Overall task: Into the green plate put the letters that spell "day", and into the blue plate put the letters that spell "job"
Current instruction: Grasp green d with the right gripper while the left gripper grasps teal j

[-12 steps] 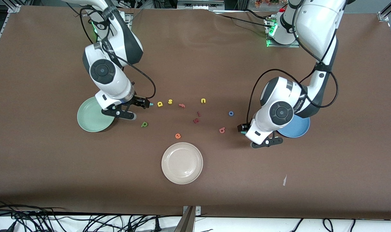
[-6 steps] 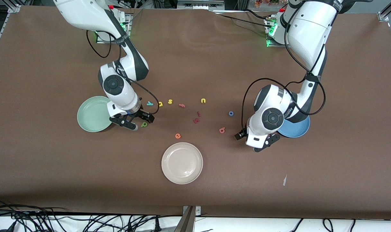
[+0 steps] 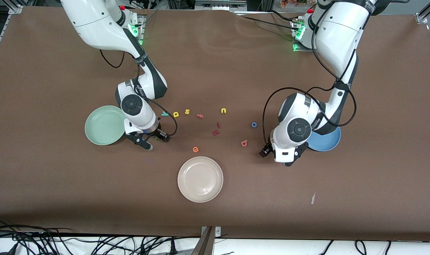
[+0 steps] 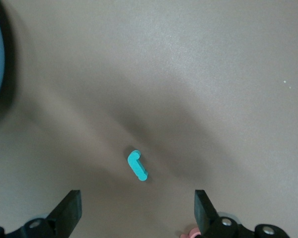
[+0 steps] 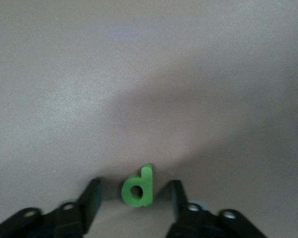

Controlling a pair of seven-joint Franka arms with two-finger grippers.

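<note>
The green d (image 5: pixel 138 187) lies flat on the table between the fingers of my right gripper (image 5: pixel 135 194). The jaws are narrowed around it, with a small gap on each side. This gripper (image 3: pixel 157 139) is low beside the green plate (image 3: pixel 103 125), which holds nothing. The teal y (image 3: pixel 164 113) and yellow a (image 3: pixel 176 114) lie nearby. My left gripper (image 4: pixel 137 218) is open wide by the blue plate (image 3: pixel 328 142), with the teal j (image 4: pixel 137 165) on the table just ahead of its fingers. The pink b (image 3: pixel 244 143) and blue o (image 3: pixel 254 124) lie close by.
A cream plate (image 3: pixel 200 179) sits nearer the front camera, mid-table. A yellow s (image 3: pixel 187 111), a yellow u (image 3: pixel 223 111), an orange e (image 3: pixel 195 149) and dark red letters (image 3: pixel 216 132) are scattered between the two arms. A white scrap (image 3: pixel 313 198) lies near the front edge.
My right gripper moved from beside the y down around the d, and its jaws narrowed. My left hand shifted slightly toward the front camera and turned, staying open.
</note>
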